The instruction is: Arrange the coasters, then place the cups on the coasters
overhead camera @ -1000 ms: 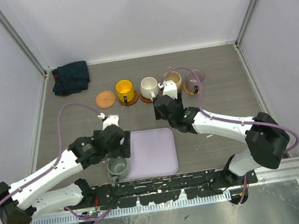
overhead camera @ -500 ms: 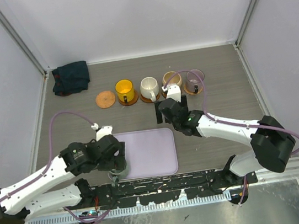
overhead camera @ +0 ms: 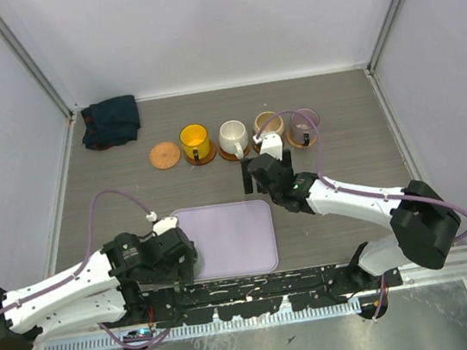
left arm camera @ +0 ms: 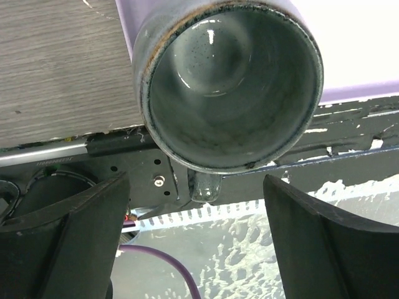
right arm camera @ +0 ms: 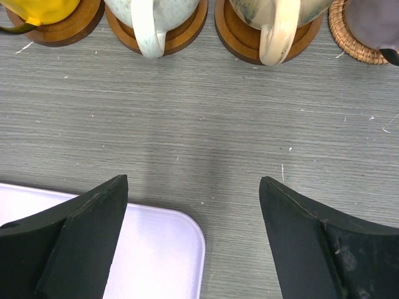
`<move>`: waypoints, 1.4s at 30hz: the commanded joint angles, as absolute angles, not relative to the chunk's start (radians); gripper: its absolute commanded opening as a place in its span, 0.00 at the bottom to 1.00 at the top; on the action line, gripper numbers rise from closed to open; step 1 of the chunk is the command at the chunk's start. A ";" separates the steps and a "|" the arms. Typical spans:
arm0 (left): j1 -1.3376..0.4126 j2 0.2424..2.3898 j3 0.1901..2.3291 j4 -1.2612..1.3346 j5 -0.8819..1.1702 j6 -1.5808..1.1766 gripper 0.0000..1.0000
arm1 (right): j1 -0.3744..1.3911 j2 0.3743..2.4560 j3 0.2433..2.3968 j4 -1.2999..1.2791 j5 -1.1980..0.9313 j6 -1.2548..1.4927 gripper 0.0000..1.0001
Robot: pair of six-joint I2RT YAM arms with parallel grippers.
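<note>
Four cups stand in a row on coasters at the back: yellow (overhead camera: 194,137), white (overhead camera: 232,134), tan (overhead camera: 268,123) and mauve (overhead camera: 303,122). One bare coaster (overhead camera: 164,155) lies left of them. The grey-green cup (left arm camera: 227,81) stands upright at the tray's near-left corner, its handle (left arm camera: 206,187) pointing toward the table's near edge. My left gripper (left arm camera: 196,180) is open, the handle between its fingertips and untouched; from above the left gripper (overhead camera: 181,265) hides this cup. My right gripper (right arm camera: 193,180) is open and empty over bare table, short of the white cup (right arm camera: 153,18) and tan cup (right arm camera: 274,25).
The lavender tray (overhead camera: 234,238) lies at the near middle, its far right corner (right arm camera: 156,249) under my right fingers. A dark folded cloth (overhead camera: 110,121) sits at the back left. The black mounting rail (left arm camera: 349,149) runs just in front of the grey-green cup.
My left gripper slid toward the near edge over the grey-green cup and narrowed a little. My right gripper backed away from the tan cup and opened wider.
</note>
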State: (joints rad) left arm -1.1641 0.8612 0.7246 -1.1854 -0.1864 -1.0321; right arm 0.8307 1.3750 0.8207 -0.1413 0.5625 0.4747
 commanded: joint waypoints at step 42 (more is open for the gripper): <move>-1.210 0.989 0.784 -0.900 -0.489 -0.844 0.00 | 0.833 1.421 0.794 -0.063 0.541 0.502 0.90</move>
State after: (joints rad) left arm -1.2045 0.9909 0.6979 -0.9916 -0.3370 -0.9150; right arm 0.8307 1.4212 0.8036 -0.1097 0.5121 0.4999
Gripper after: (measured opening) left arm 0.185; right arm 0.899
